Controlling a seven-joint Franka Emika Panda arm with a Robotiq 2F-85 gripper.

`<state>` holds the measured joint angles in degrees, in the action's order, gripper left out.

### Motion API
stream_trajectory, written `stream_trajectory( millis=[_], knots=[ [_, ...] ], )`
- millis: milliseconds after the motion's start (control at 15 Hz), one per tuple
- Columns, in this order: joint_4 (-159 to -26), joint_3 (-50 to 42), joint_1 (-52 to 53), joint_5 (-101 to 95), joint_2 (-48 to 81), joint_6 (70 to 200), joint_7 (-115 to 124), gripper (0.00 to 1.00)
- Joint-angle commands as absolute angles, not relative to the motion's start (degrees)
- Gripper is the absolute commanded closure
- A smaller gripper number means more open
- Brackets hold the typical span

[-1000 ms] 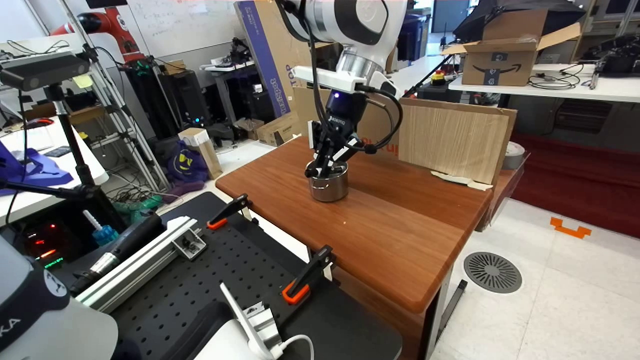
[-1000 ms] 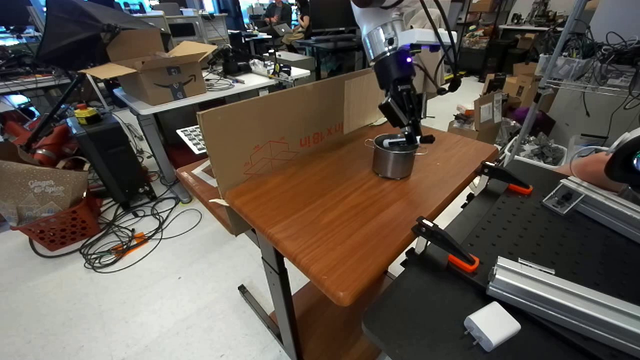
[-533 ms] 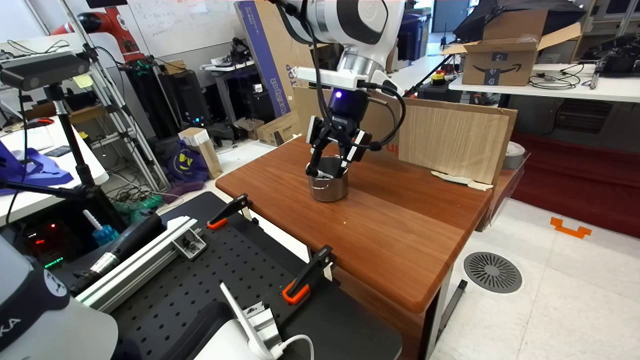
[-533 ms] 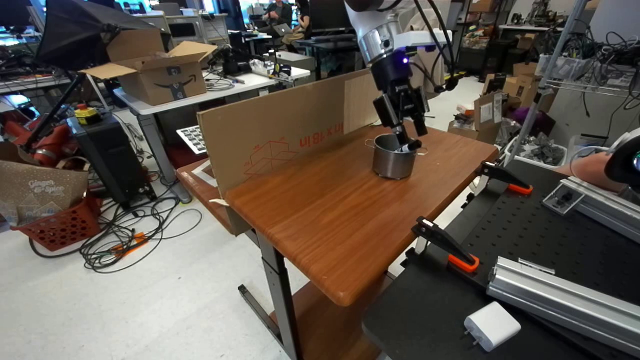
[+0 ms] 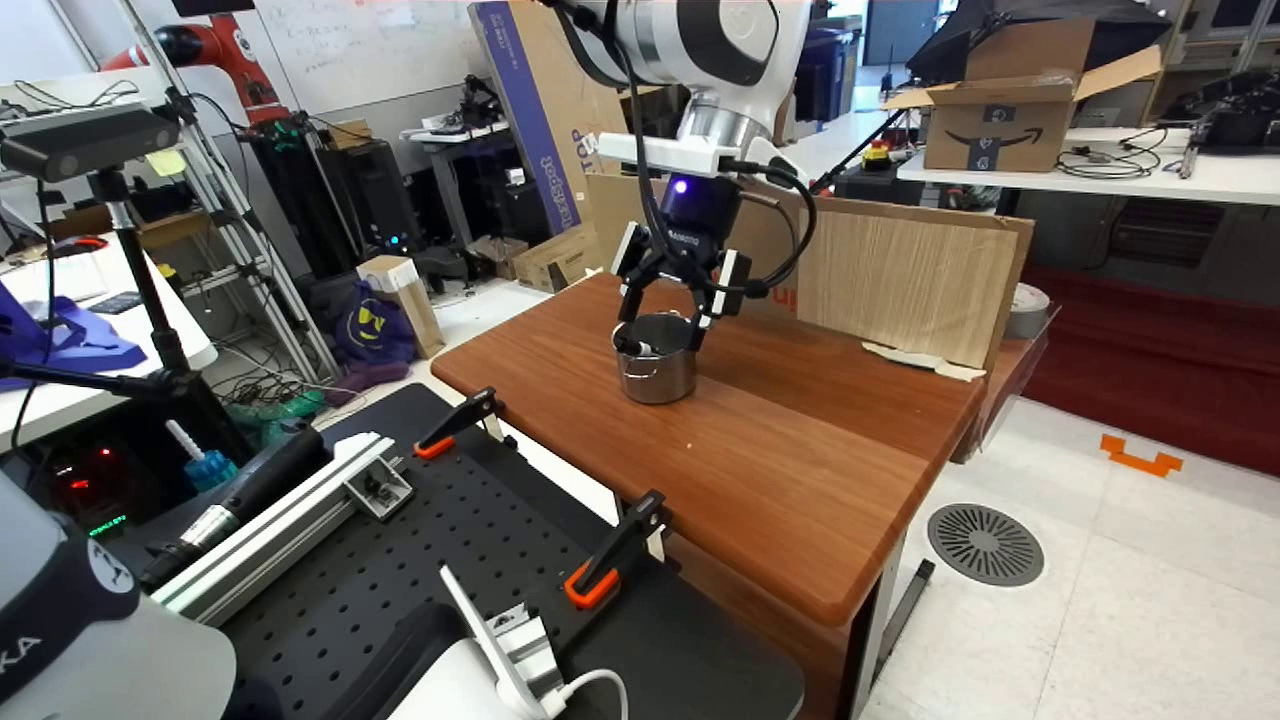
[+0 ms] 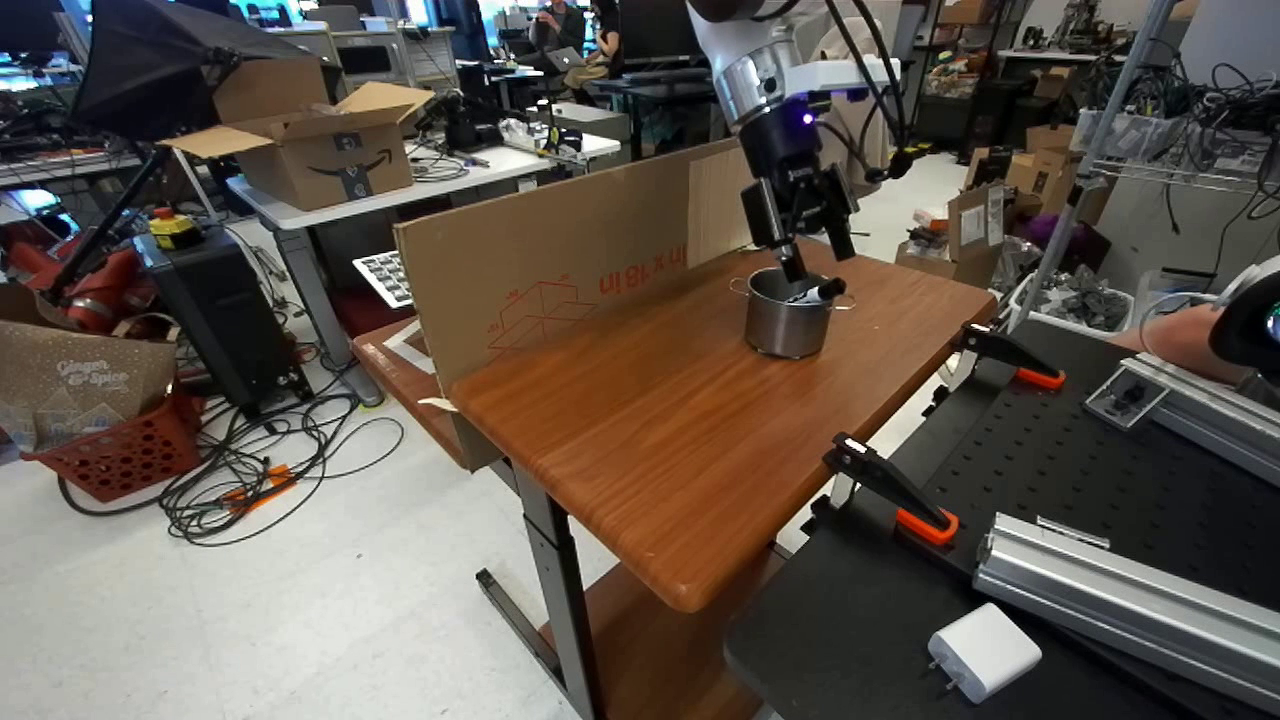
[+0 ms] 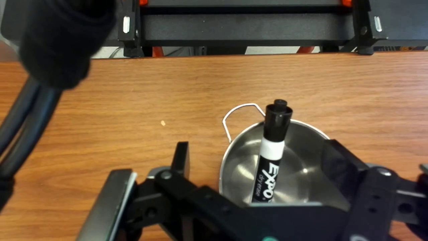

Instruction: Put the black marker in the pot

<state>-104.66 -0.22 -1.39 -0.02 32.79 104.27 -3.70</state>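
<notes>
The wrist view has the end effector (image 7: 259,160) covering the lower end of the black marker (image 7: 272,150) and part of the pot (image 7: 297,177). The fingers stand wide apart; the marker leans inside the pot, seen between them and clear of both, its black end jutting past the rim. The barrel reads "EXPO" and "dry erase". In an exterior view, a cardboard panel (image 6: 560,250) beyond the end effector carries red print, upside down, "18 in" legible. The pot is round, shiny grey metal with thin wire handles; the worktop (image 7: 117,134) below the end effector is wood-grained.
</notes>
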Motion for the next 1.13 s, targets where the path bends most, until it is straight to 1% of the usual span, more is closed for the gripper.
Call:
stream_trajectory(
  millis=[0,267,333,533,1067],
  knots=[
    [-104.9,-0.4,-1.2,-0.7,31.3,102.4,-3.3,0.0],
    [-108.2,-0.3,-1.6,-0.4,26.5,104.4,-4.4,0.0],
    [-105.6,-0.2,-1.5,0.0,29.3,104.1,-3.8,0.0],
    [-107.2,-0.3,-1.5,0.0,27.2,104.2,-3.8,0.0],
    [-107.7,-0.3,-1.5,0.0,27.2,104.2,-3.8,0.0]
  ],
)
